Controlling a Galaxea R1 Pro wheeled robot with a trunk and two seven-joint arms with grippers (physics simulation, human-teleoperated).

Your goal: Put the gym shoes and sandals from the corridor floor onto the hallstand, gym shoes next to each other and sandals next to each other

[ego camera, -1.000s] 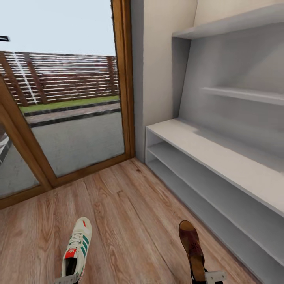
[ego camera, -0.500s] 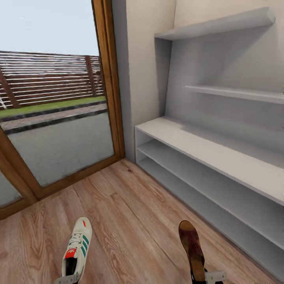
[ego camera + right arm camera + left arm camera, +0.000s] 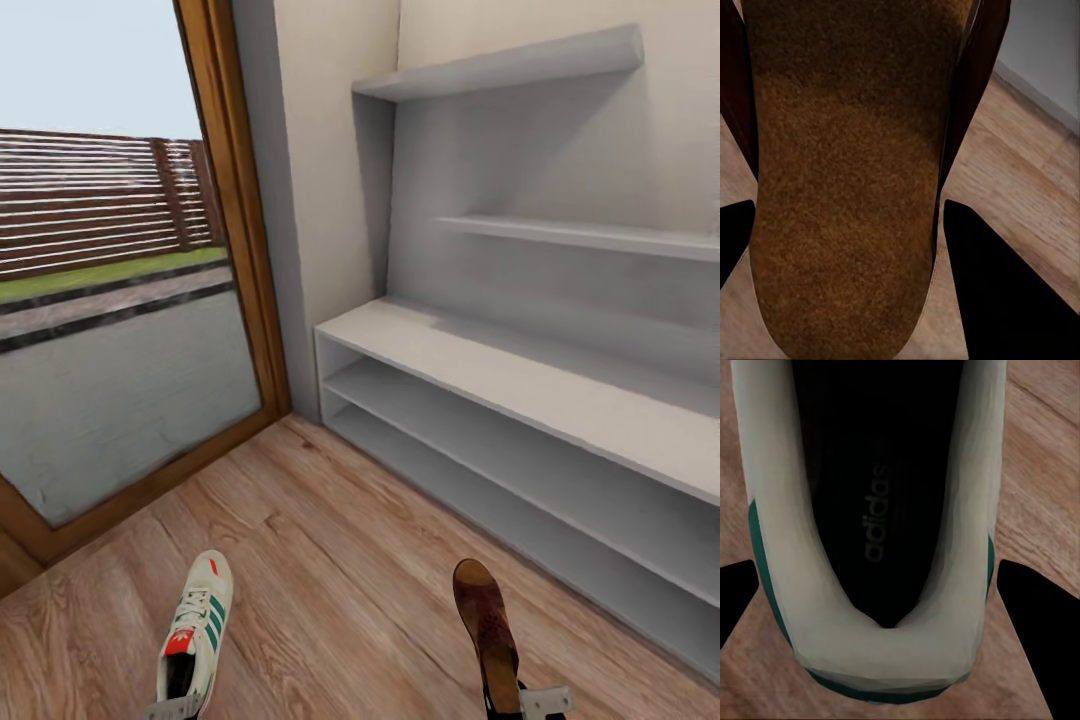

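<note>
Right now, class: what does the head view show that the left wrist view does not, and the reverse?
Head view alone: the hallstand, the sandal in the right gripper, the glass door. Left wrist view alone: the gym shoe's dark insole with printed lettering. Both: the gym shoe and the wood floor.

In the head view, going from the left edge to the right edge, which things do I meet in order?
Glass door → gym shoe held by the left gripper → sandal held by the right gripper → hallstand.
</note>
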